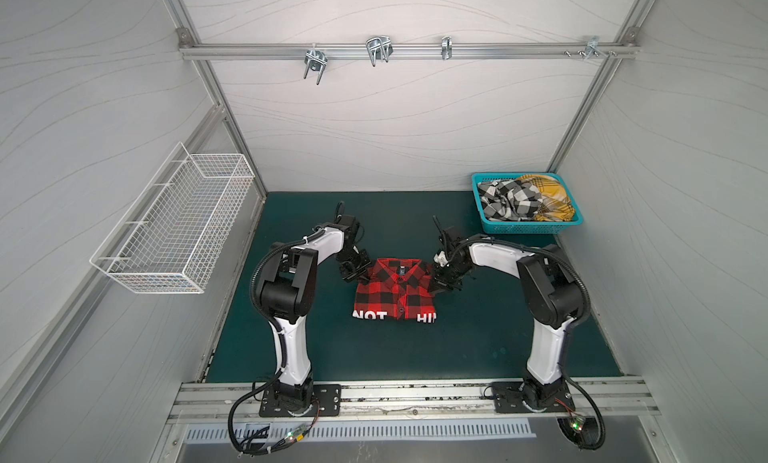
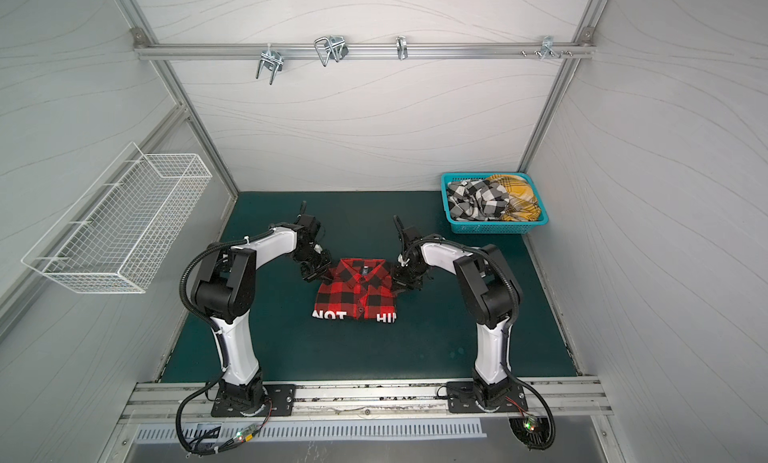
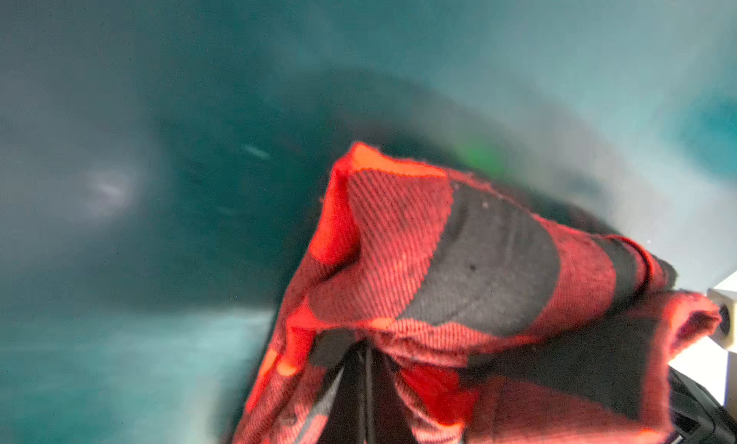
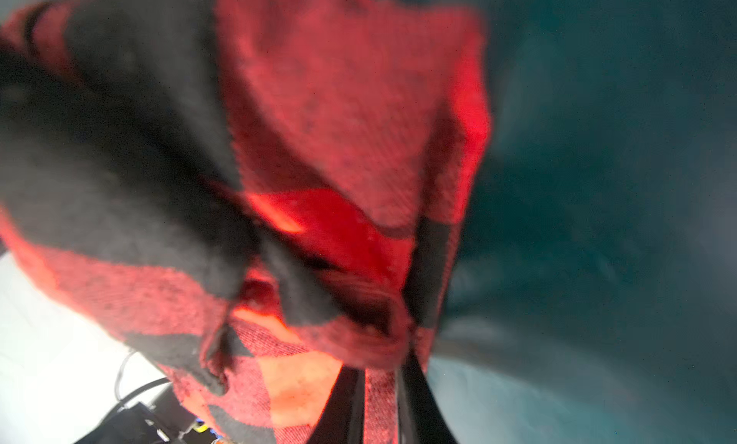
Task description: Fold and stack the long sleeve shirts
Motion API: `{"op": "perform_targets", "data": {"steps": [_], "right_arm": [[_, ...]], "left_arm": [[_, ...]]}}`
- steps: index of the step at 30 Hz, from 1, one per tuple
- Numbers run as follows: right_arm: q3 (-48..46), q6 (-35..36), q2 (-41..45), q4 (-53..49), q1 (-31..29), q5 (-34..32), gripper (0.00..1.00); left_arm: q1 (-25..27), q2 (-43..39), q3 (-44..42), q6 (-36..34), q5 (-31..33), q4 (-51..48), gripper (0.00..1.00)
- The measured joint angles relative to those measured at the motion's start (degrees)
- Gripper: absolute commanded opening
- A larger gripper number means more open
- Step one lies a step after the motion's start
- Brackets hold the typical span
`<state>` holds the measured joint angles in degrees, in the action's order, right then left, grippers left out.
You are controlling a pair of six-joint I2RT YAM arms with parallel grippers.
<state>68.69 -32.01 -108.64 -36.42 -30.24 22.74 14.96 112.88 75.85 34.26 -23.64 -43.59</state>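
Red shirt: the red-and-black shirt (image 1: 395,292) lies folded into a compact rectangle at the middle of the green mat (image 1: 478,340); its collar points toward the back wall; the button placket faces up; white lettering runs along its near edge.
Left claw: the left gripper (image 1: 360,279) sits at the shirt's far left corner, beside the collar; in the left wrist view its dark fingers (image 3: 351,398) are pressed together with a bunch of red-and-black cloth pinched between them; the mat behind is blurred.
Right claw: the right gripper (image 1: 436,285) sits at the shirt's far right corner; in the right wrist view a strip of checked cloth runs between its two fingers (image 4: 414,402), so it is clamped on the same shirt; that picture is blurred.
Other shirts: the black-and-white shirt (image 1: 509,201) and the mustard-yellow shirt (image 1: 548,199) lie crumpled side by side in the teal basket (image 1: 528,229) at the mat's far right corner; both are well apart from the grippers.
Left wall: a white wire basket (image 1: 174,228) hangs there.
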Motion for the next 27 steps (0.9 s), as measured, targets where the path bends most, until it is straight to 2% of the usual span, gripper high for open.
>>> {"op": "perform_targets", "data": {"steps": [1,3,6,9,12,16,22,27], "right_arm": [[-0.46,0.42,0.94,-0.72,0.26,-0.59,0.18],[-1.05,1.44,3.54,-2.97,0.87,-2.05,0.20],[-1.07,2.89,7.82,-5.79,2.47,-4.09,0.23],[0.42,3.96,11.58,-8.48,3.78,-5.81,0.25],[3.02,4.50,11.98,-9.55,4.07,-6.23,0.25],[5.75,4.52,8.83,-9.25,4.07,-5.66,0.23],[8.94,4.02,-0.48,-7.58,4.09,-4.76,0.17],[9.57,3.96,-6.05,-6.71,4.26,-5.09,0.16]], "left_arm": [[0.57,-0.50,-0.28,0.07,-0.24,0.04,0.02],[1.33,-2.80,-1.55,0.42,-0.79,-0.15,0.12],[1.31,-8.11,-2.05,1.36,-0.98,-2.36,0.16],[-0.24,-13.44,-0.74,1.70,-0.50,-4.22,0.15],[-1.29,-14.93,1.73,1.46,-0.07,-4.96,0.08],[-1.22,-12.90,1.75,1.38,-0.90,-4.59,0.05],[-1.14,-5.70,0.81,1.53,-3.08,-2.01,0.03],[-1.14,-1.44,0.81,1.49,-4.20,-0.17,0.01]]}}
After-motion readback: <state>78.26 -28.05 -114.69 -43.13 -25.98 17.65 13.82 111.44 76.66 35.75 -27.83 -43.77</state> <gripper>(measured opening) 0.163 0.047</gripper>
